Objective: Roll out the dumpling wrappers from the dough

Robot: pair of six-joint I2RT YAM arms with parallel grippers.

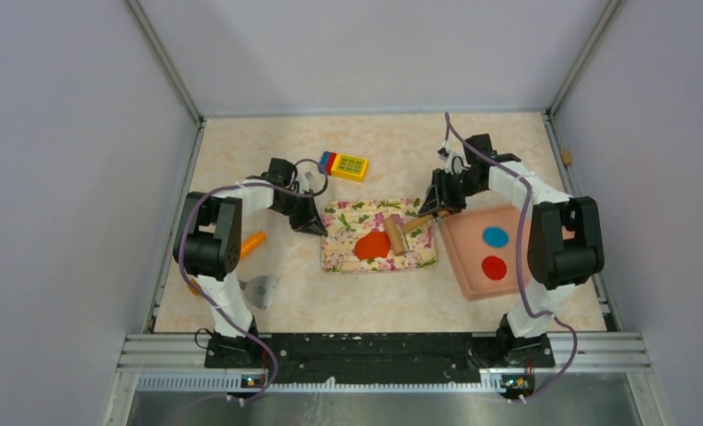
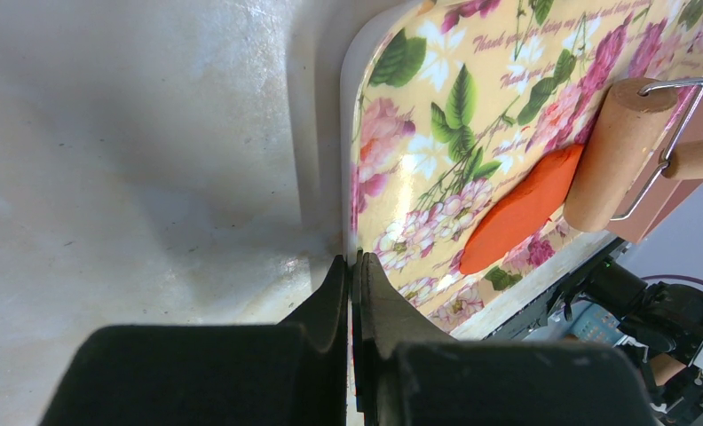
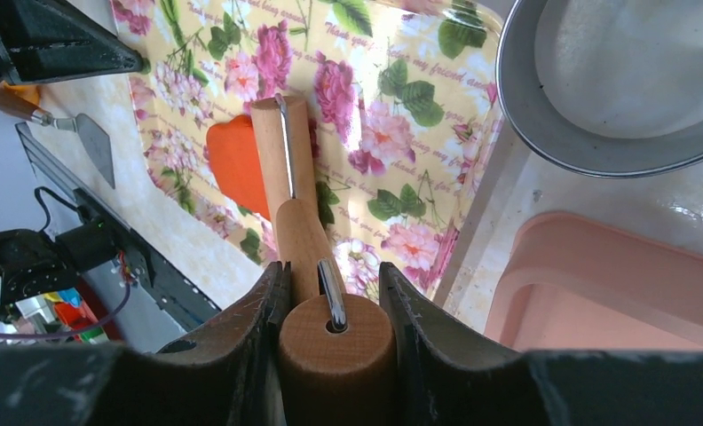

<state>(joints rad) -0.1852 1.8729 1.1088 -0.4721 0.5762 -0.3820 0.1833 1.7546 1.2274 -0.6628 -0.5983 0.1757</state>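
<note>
The red-orange dough (image 1: 374, 246) lies flattened on a floral board (image 1: 343, 257) at mid-table. A wooden roller (image 1: 394, 235) rests its barrel against the dough's right edge. My right gripper (image 1: 437, 213) is shut on the roller's handle (image 3: 335, 355), with the barrel (image 3: 277, 151) and dough (image 3: 233, 164) ahead of it. My left gripper (image 2: 352, 259) is shut, pinching the board's white left rim (image 2: 348, 133); the dough (image 2: 521, 213) and roller (image 2: 616, 151) lie beyond. One flat red dumpling wrapper (image 1: 494, 267) sits in a pink tray (image 1: 462, 266).
A blue disc (image 1: 495, 236) shares the pink tray. A metal bowl (image 3: 614, 80) stands beside the board's far right corner. A carrot toy (image 1: 252, 242) and a scraper (image 1: 261, 290) lie at left. A yellow, blue and red brick toy (image 1: 346, 165) sits behind the board.
</note>
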